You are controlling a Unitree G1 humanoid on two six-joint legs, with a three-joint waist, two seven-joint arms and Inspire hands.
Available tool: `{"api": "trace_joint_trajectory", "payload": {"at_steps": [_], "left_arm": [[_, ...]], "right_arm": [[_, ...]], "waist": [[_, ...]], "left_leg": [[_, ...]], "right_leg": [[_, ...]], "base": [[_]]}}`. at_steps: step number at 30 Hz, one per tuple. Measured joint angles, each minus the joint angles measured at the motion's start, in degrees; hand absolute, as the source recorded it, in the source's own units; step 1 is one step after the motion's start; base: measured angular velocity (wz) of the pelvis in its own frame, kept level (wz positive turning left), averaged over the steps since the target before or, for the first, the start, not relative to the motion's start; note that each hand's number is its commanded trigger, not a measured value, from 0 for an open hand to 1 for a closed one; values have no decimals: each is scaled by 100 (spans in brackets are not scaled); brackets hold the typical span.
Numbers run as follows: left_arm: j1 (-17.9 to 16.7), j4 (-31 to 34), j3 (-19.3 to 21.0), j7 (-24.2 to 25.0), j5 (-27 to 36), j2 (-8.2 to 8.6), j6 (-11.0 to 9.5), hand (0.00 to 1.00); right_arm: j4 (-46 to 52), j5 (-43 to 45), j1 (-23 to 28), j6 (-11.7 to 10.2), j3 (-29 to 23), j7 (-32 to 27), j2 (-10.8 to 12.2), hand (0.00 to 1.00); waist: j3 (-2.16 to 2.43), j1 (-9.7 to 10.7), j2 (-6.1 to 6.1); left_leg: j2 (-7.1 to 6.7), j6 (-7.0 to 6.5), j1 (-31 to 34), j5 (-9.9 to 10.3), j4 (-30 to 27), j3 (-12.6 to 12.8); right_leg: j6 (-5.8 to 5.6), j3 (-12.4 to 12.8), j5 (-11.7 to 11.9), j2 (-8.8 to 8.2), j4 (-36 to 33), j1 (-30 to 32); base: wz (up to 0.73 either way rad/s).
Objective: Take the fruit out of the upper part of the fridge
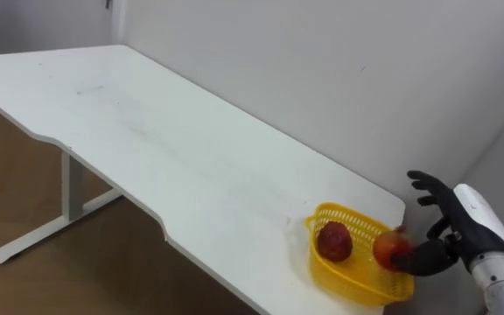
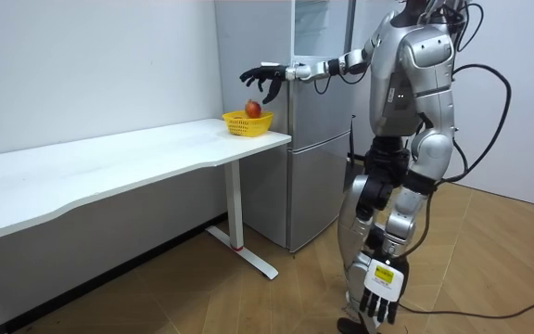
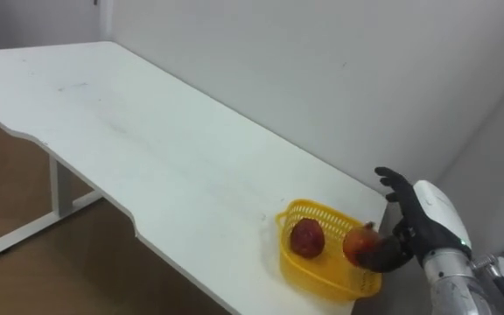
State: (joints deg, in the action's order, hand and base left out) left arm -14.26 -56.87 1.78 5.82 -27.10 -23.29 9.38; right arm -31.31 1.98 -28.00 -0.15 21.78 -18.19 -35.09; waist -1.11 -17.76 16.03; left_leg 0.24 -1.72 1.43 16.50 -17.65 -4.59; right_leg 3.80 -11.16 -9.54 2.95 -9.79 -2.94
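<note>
Over the right end of a white table (image 1: 147, 131), the robot's right hand (image 1: 455, 229) reaches in from the right and has just let go of a red fruit (image 1: 390, 248) over a yellow basket (image 1: 348, 282). Its thumb is still beside the fruit, while the fingers are spread wide above it. A second red fruit (image 1: 333, 241) lies inside the basket, toward its left side.

The step in hand appears to be setting the fruit down in the basket. To do it well, the hand should probably now just draw clear of the fruit and the basket. The table edge lies just beside the basket.

From the room view, the robot stands at the table's end, in front of a grey fridge (image 2: 318, 158), with its right arm stretched out level. Its left hand (image 2: 379, 295) hangs low beside the leg, fingers loose. Nothing stands between hand and basket; a pale wall runs close behind the table
</note>
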Motion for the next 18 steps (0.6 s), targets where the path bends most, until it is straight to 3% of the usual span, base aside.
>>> {"api": "trace_joint_trajectory", "payload": {"at_steps": [7,18], "left_arm": [[6,-7,-110,-16,0,6,39,0],[-18,8,-241,-73,-2,6,173,0]], "right_arm": [[-187,-94,-17,29,320,2,0,0],[-123,-218,-17,153,344,48,0,0]], "waist": [[-20,-102,-26],[5,-102,-50]], "left_leg": [[3,-1,-2,-1,7,38],[-2,-17,-17,-21,16,66]], "right_leg": [[0,0,0,-2,10,16],[0,12,0,-13,20,6]], "base": [[-3],[0]]}}
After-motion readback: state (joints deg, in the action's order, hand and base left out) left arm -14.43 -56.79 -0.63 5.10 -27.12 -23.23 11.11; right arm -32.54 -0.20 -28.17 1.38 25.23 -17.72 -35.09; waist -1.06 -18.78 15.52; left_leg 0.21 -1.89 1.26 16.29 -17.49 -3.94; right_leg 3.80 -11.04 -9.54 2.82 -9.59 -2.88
